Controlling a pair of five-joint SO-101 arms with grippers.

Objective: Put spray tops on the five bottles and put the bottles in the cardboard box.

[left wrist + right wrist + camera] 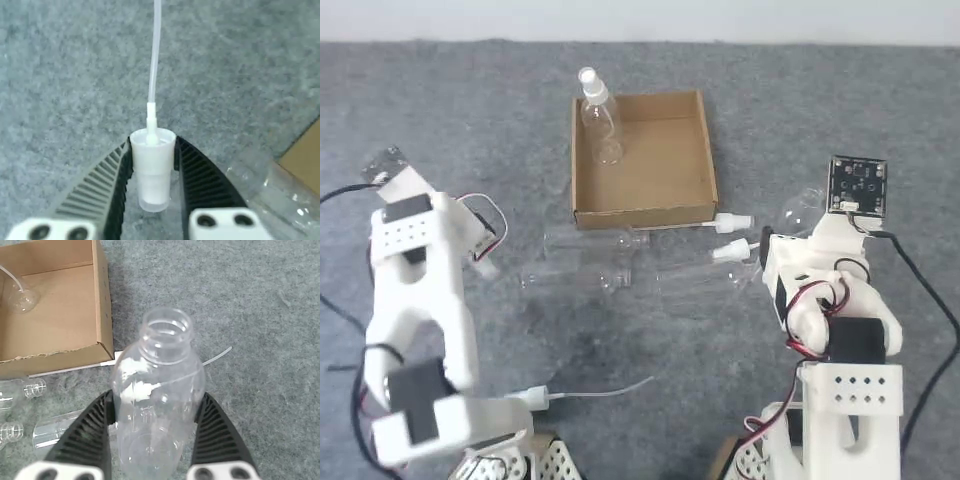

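Note:
My left gripper (pixel 152 172) is shut on a white spray top (pixel 151 170) whose thin tube points away over the carpet; in the high view it sits at the left (pixel 480 250). My right gripper (pixel 152 432) is shut on a clear open-necked bottle (pixel 155 390), seen right of the box in the high view (pixel 802 208). The cardboard box (pixel 705 160) holds one capped bottle (pixel 600 120). Three clear bottles lie in front of the box (pixel 580 241) (pixel 565 281) (pixel 690 275). Two spray tops (pixel 733 222) (pixel 735 250) lie by the box's near right corner.
Another spray top (pixel 535 398) with a long tube lies on the grey carpet near the left arm's base. The box's front wall (pixel 55 357) stands close to the lying bottles' necks (pixel 35 387). Open carpet stretches between the two arms.

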